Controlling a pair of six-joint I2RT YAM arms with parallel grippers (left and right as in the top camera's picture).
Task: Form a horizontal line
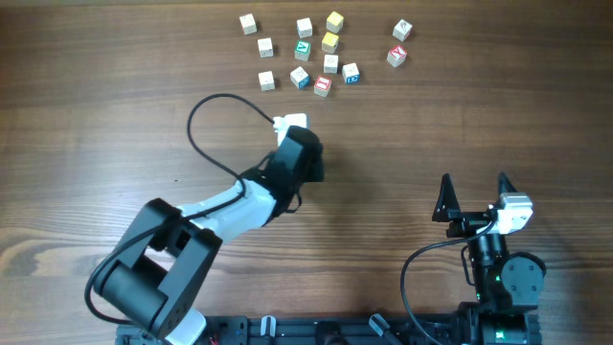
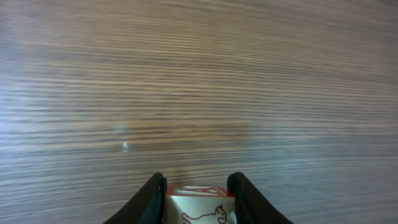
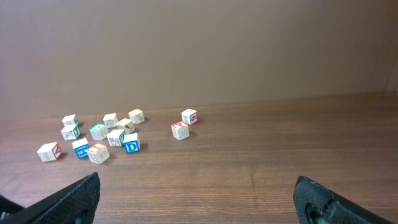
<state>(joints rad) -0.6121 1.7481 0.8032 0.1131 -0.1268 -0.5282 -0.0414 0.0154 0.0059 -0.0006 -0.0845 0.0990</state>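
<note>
My left gripper (image 2: pixel 198 182) is shut on one small pale wooden cube (image 2: pixel 202 210) with a red top edge and a printed animal outline, held just above bare wood. From overhead, the left wrist (image 1: pixel 303 158) hangs over the table's middle and hides that cube. Several loose cubes (image 1: pixel 316 56) lie scattered at the far edge, also seen in the right wrist view as a cluster (image 3: pixel 102 134). A horizontal line is in view. My right gripper (image 1: pixel 475 187) stands open and empty at the near right, its fingers wide apart (image 3: pixel 199 199).
Two cubes (image 1: pixel 399 43) lie apart to the right of the cluster, showing as a pair (image 3: pixel 185 124) in the right wrist view. A black cable (image 1: pixel 215 105) loops off the left arm. The wooden table (image 1: pixel 96 144) stretches left and right.
</note>
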